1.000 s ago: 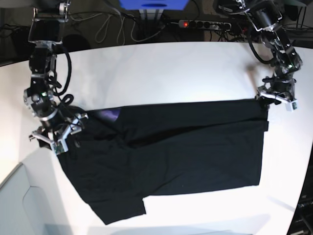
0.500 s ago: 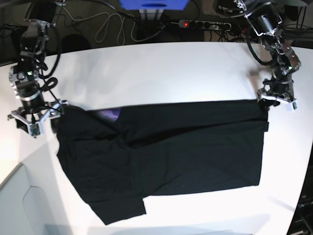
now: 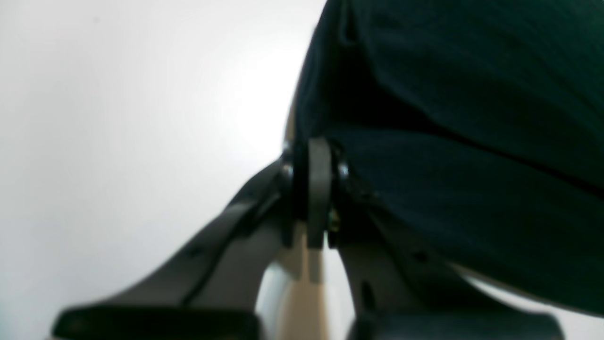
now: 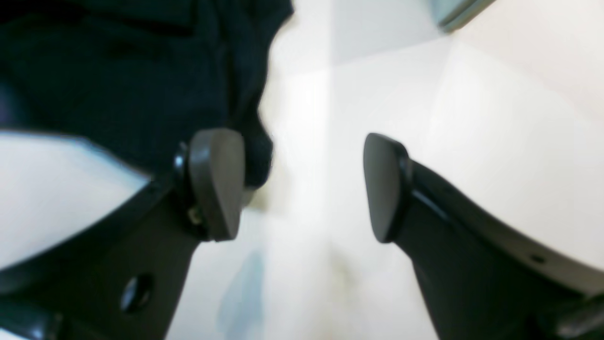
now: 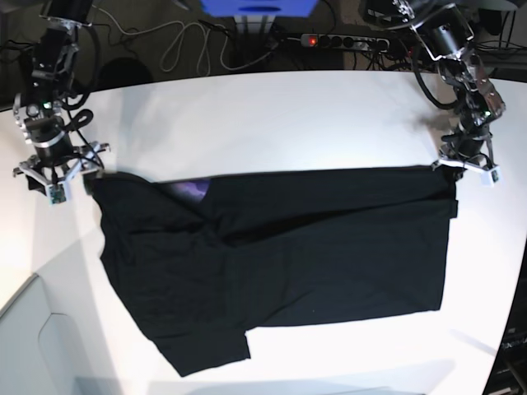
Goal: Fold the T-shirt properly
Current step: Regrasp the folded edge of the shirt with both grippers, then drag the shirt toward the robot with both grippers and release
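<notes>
Here the left gripper [image 3: 315, 189] pinches the shirt [image 5: 280, 255], seemingly its corner. The right gripper [image 4: 304, 184] gapes beside the edge

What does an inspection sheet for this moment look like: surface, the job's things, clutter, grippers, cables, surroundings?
Surface: white table, bare apart from the shirt.
Job's things: black T-shirt spread flat with creases; a small purple patch shows near its upper left edge in the base view.
Clutter: nothing seen.
Grippers: left gripper shut at the shirt's corner, cloth bunched against it; right gripper open, one finger beside the shirt's edge, nothing between the fingers.
Cables: loose leads and a power strip behind the table's far edge.
Surroundings: a blue object behind the table; a pale grey panel at the near corner.
</notes>
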